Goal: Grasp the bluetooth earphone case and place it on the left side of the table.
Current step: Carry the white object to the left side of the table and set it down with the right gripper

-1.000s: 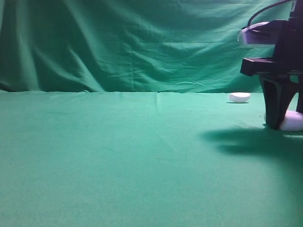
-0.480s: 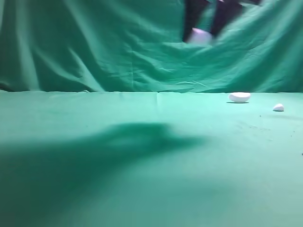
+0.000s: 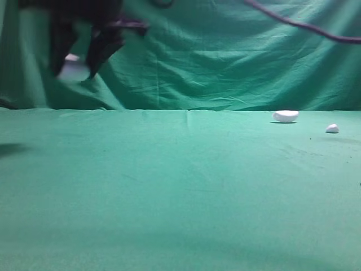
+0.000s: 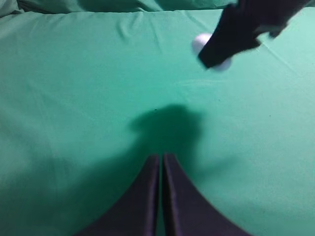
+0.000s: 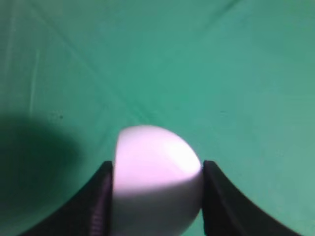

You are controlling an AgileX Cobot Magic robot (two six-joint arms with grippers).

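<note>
Now the earphone case (image 5: 156,177) sits pinched between the two fingers of the right gripper (image 5: 156,196), which hangs high over the left part of the surface (image 3: 169,186), blurred in the high view. From the left wrist view the same gripper (image 4: 246,29) shows above the green cloth with the case (image 4: 201,42) peeking out beside it, well clear of the cloth below.

The left gripper (image 4: 161,191) holds nothing; its fingers (image 4: 142,196) are pressed together, and it hangs low over the cloth, apart from the carrying arm.

The step in hand looks like the carry to the drop spot, with the lowering yet to come. To do it well, bring the case straight down until it rests on the cloth before spreading the fingers; a smooth rounded case let go from a height would likely roll. Keep the descent clear of the left gripper.

Two smaller white pieces, a half-dome (image 3: 285,116) and a pebble (image 3: 332,129), lie far off on the right.
</note>
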